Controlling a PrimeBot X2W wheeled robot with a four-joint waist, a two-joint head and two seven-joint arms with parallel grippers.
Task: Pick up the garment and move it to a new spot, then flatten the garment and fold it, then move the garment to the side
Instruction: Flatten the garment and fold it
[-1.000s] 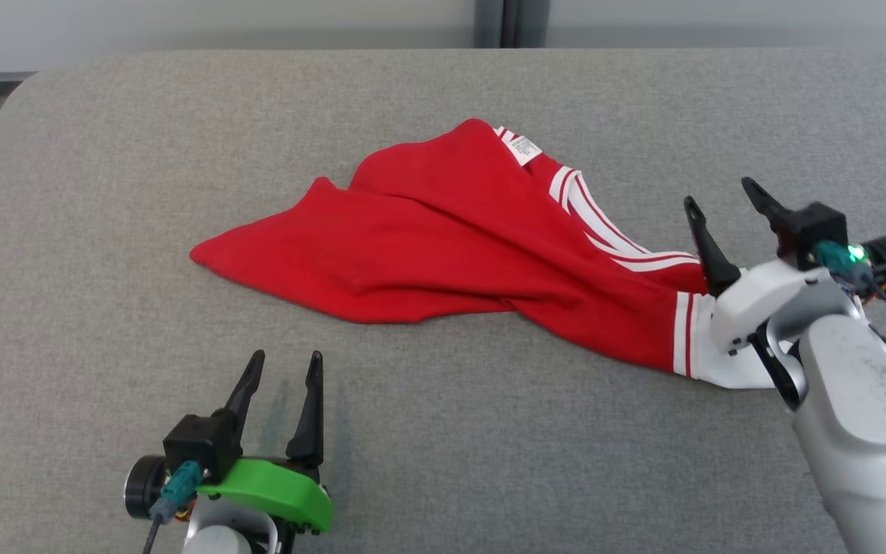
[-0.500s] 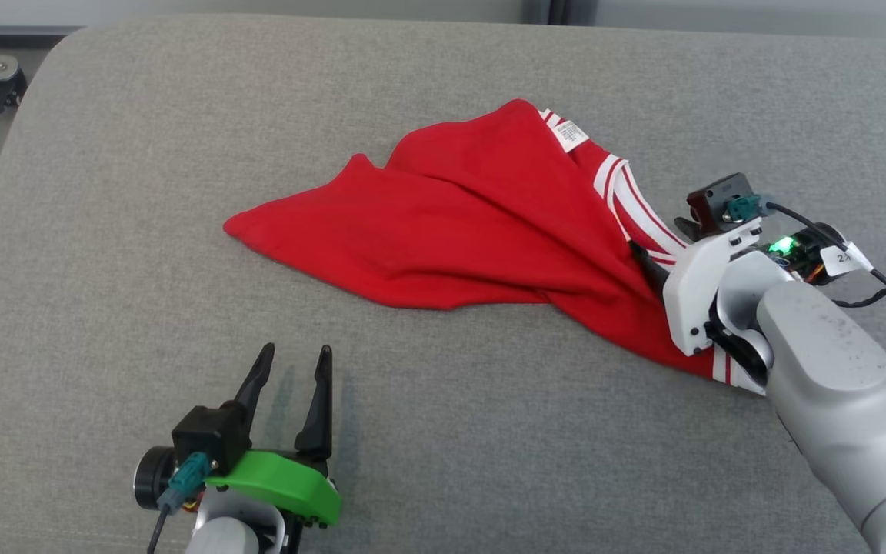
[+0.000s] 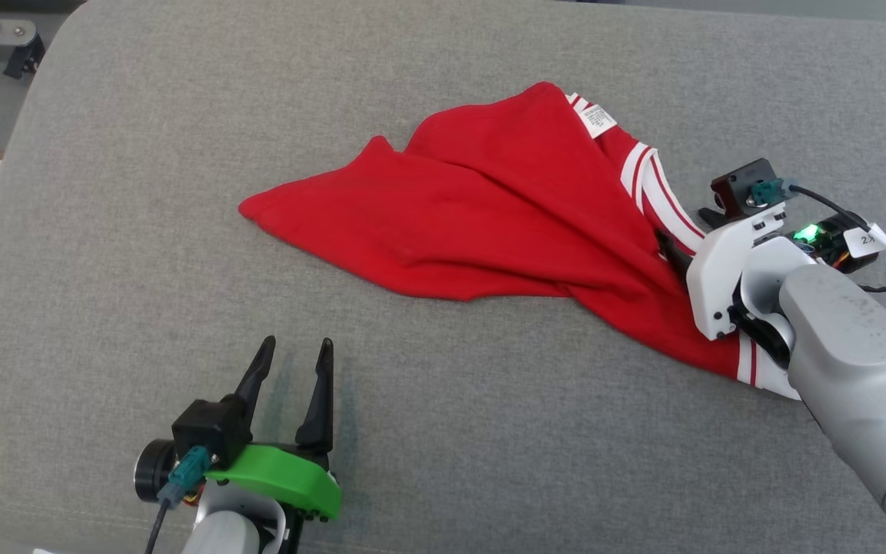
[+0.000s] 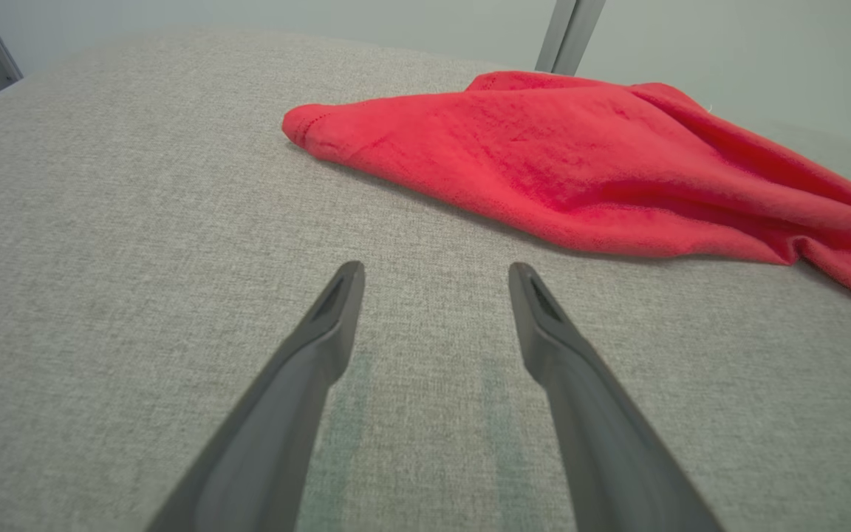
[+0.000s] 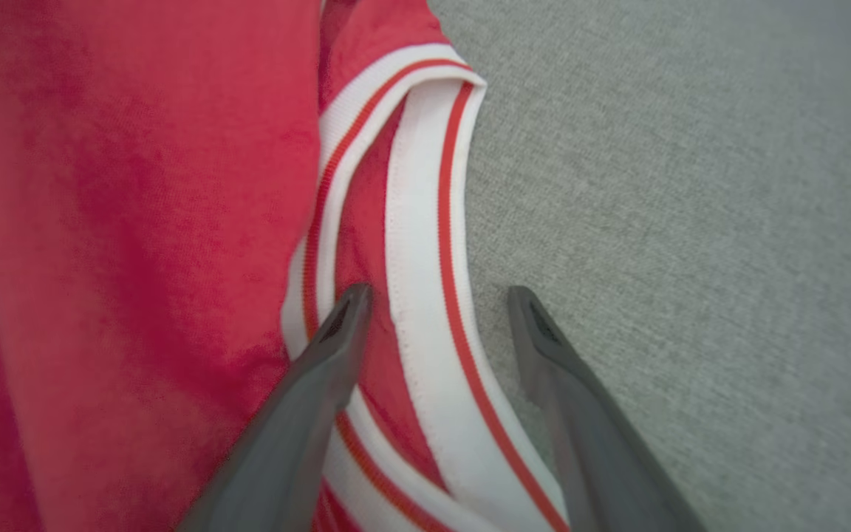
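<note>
Nearest, at 7 o'clock in the head view, the left claw (image 3: 298,342) hovers low over bare table (image 3: 143,192), its two fingers spread wide with nothing between them, well short of the cloth. Beyond it, from the centre out toward 3 o'clock, lies the one garment (image 3: 489,223), a red top crumpled into a loose wedge with its point at 9 o'clock. At its 4 o'clock end the right claw (image 5: 438,292) is down on the cloth, fingers apart and straddling the white striped trim (image 5: 418,222), one finger on the red inside the loop, the other on the table side; nothing is clamped yet. Farthest, at 1 o'clock, a single white label (image 3: 599,118) shows by the neck. The cloth looks light, soft and limp, so it should sag and drag when lifted; the thicker ribbed trim seems the firmest place to pinch. Count: one garment, two claws, one label.
</note>
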